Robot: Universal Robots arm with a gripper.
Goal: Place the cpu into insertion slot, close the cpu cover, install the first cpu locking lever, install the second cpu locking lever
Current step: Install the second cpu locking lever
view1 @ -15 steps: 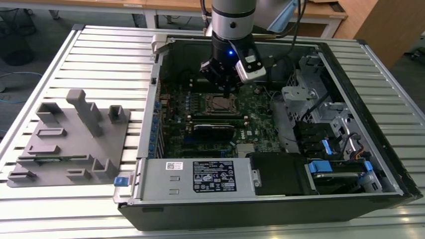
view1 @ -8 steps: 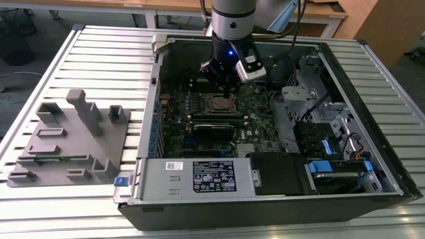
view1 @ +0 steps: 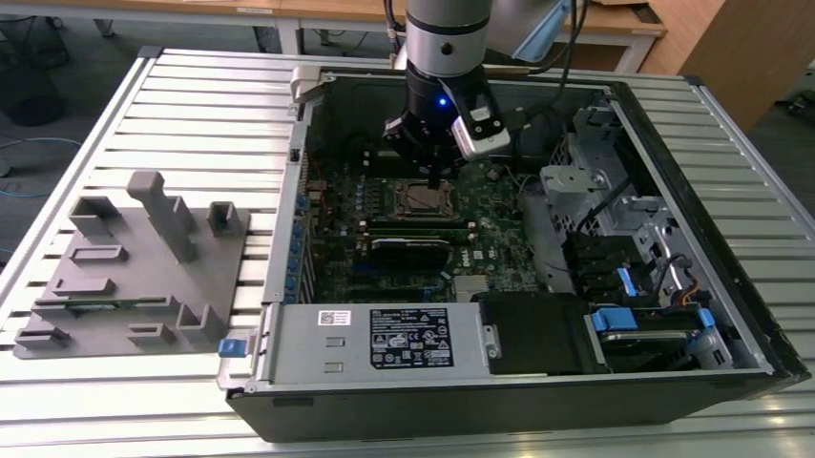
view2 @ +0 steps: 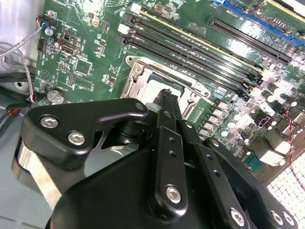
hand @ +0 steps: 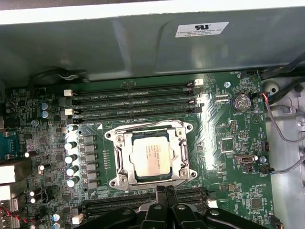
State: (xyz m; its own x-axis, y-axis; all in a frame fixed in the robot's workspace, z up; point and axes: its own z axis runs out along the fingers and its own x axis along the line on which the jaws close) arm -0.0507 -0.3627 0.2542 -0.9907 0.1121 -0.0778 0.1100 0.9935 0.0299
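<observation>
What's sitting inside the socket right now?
The chip lies flat inside the socket, with the metal cover framing its edges. The contacts underneath are hidden by the chip. The claw is at the socket's edge.

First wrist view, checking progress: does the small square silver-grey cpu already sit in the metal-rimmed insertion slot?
Yes, the cpu lies flat inside the insertion slot.

- The cpu has a dull silver-grey metal top, smooth and matt, lying just ahead of the jaws.
- The cover around it is bright silvery metal with a soft sheen.
- The board is glossy green laminate.
- The gripper is matt black metal with shiny steel screws.
- The case has black walls; the table beneath is ribbed, brushed pale metal.
</observation>
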